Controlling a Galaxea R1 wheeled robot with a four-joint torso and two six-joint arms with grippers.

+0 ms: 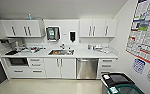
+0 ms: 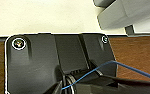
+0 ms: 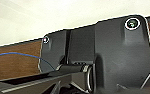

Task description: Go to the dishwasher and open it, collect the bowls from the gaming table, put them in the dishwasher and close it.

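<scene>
Under the counter (image 1: 81, 53), right of sink (image 1: 61, 52) | dishwasher (image 1: 87, 68) closed | stiff steel door, pull top bar | hands: cannot tell

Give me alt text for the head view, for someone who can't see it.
A kitchenette wall with the stainless-steel dishwasher shut under a white counter, right of the sink. White cabinets hang above, posters cover the right wall, and dark bins stand at lower right.
</scene>
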